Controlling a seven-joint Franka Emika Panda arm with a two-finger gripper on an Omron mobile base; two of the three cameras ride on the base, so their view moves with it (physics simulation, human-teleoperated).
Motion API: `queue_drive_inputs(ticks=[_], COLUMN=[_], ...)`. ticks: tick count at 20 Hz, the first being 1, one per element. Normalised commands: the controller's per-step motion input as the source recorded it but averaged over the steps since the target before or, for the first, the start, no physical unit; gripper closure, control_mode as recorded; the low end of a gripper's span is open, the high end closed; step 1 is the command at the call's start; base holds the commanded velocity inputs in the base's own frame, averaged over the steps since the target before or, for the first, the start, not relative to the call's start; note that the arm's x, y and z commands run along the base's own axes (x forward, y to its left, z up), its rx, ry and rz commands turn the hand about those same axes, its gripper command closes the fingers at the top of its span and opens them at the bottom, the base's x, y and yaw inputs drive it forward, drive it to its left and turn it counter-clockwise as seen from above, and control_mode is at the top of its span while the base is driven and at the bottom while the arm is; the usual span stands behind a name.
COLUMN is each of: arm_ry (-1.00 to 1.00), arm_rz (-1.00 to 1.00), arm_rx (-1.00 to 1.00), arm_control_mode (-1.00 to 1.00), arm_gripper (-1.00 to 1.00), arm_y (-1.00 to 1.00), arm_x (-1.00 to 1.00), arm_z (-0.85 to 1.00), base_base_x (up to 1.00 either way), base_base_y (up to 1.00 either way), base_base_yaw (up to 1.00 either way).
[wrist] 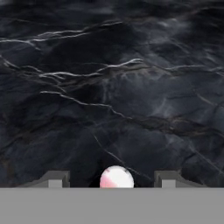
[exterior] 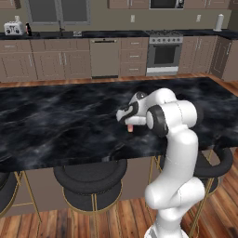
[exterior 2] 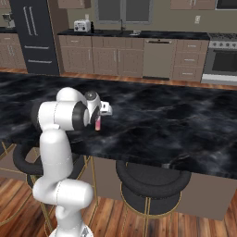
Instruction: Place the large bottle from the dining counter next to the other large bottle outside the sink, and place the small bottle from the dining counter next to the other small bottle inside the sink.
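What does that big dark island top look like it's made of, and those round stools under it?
The dining counter looks like polished black marble: pale veins run through it and it has a soft sheen. The stools seem to have padded matte black seats, perhaps leather or vinyl, on thin gold legs that look like brushed metal. Being rendered, it's only appearance.

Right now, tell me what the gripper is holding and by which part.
The gripper straddles a small pink-and-white bottle standing on the dining counter, near its top. Gaps show between the fingertips and the bottle, so a firm hold cannot be confirmed.
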Motion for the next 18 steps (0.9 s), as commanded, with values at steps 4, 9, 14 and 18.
queue_drive_inputs(ticks=[4,9,14,18], arm_ry=[-0.01,-0.04,-0.07,-0.11], arm_rz=[0.0,0.0,0.0,0.0], arm_rx=[0.0,0.0,0.01,0.02], arm_control_mode=[-1.0,-1.0,-1.0,-1.0], arm_gripper=[1.0,1.0,1.0,1.0], arm_y=[0.0,0.0,0.0,0.0], arm_x=[0.01,0.0,-0.02,-0.2], arm_z=[0.0,0.0,0.03,0.25], base_base_x=[0.0,0.0,0.0,0.0], base_base_y=[0.0,0.0,0.0,0.0], base_base_yaw=[0.0,0.0,0.0,0.0])
